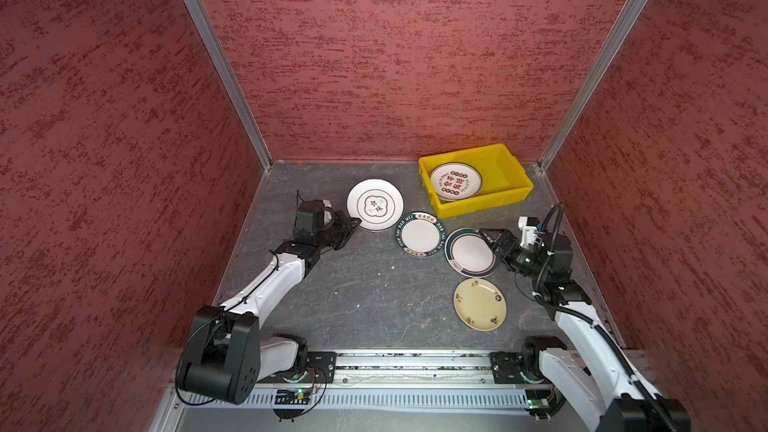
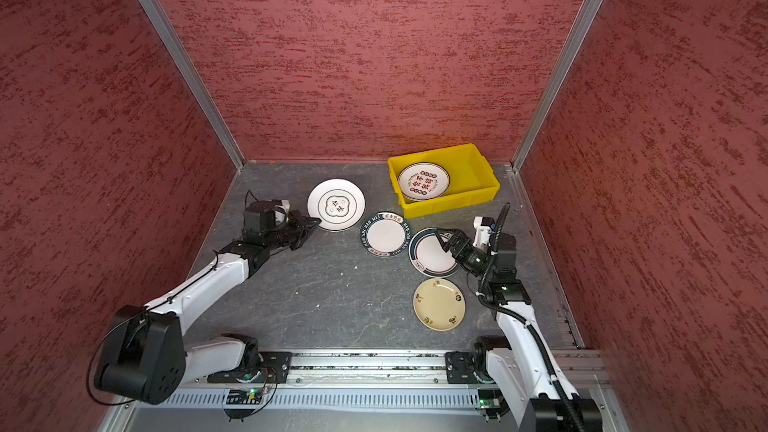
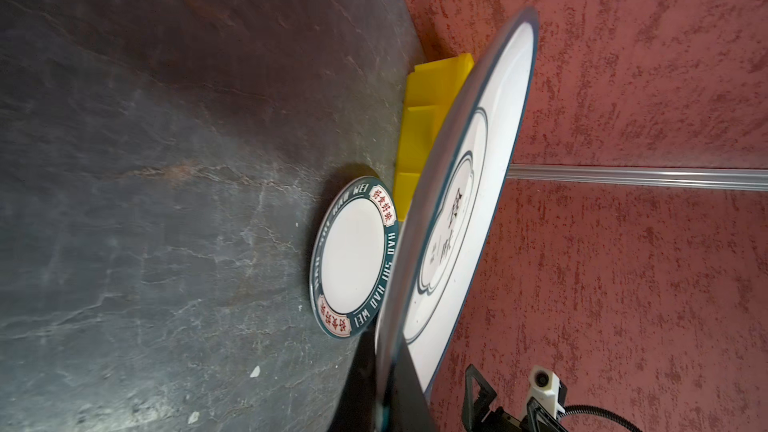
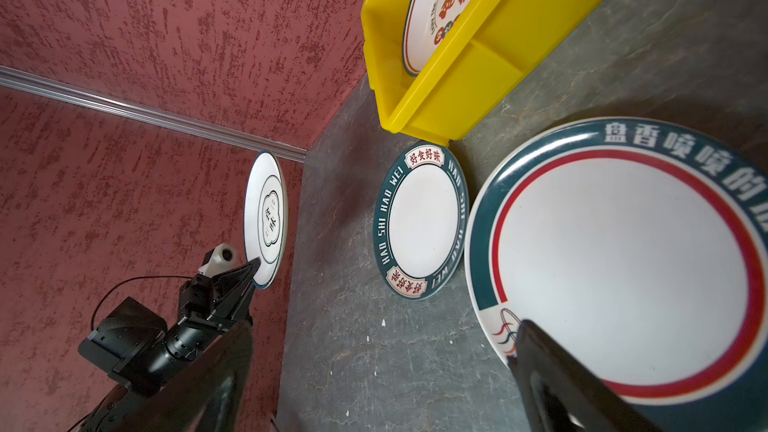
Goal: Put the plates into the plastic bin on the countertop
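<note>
dark veined worktop (image 1: 353,284). yellow bin (image 1: 482,204) at far right by back wall, long axis l–r, a bit skewed, open side up. one red-print plate (image 1: 455,181) inside, in left half. white motif plate (image 1: 375,204) held clear of worktop, face up; left gripper (image 1: 353,224) jaws clamped on its near rim. lettered green-rim plate (image 1: 419,234), ring plate (image 1: 469,252) and cream plate (image 1: 480,304) flat on worktop. right gripper (image 1: 487,238) jaws wide, holding nothing; one finger over ring plate's rim, contact unclear.
</note>
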